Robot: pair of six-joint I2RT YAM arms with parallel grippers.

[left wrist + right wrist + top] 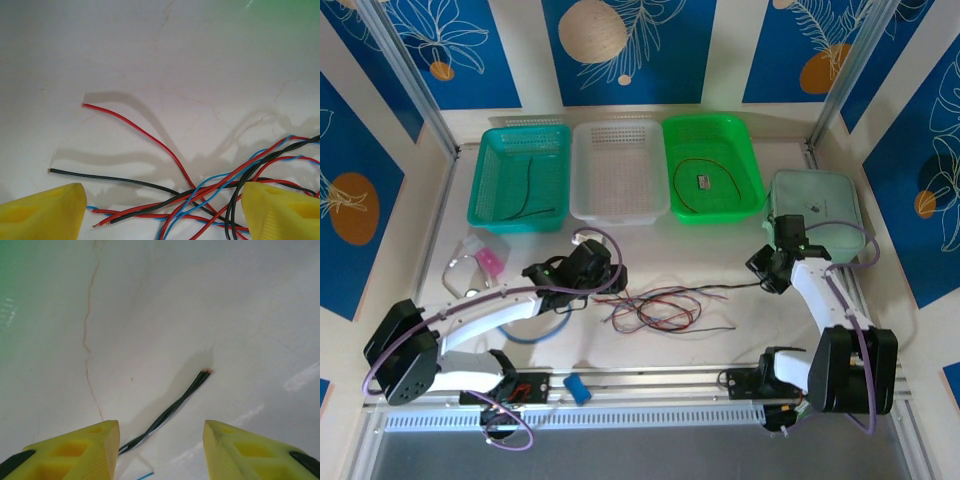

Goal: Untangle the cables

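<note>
Now, both claws stand open and empty: your left claw hovers with the cables knotted between and just ahead of its fingers, your right claw straddles a dark twisted strand on the worktop. These wires look light, limp and slick, so pinch a single one near its free end. The red wire and black wire run out of the knot ahead and leftward; the strand slants ahead and to the right

Cables — red, black, blue.
</note>
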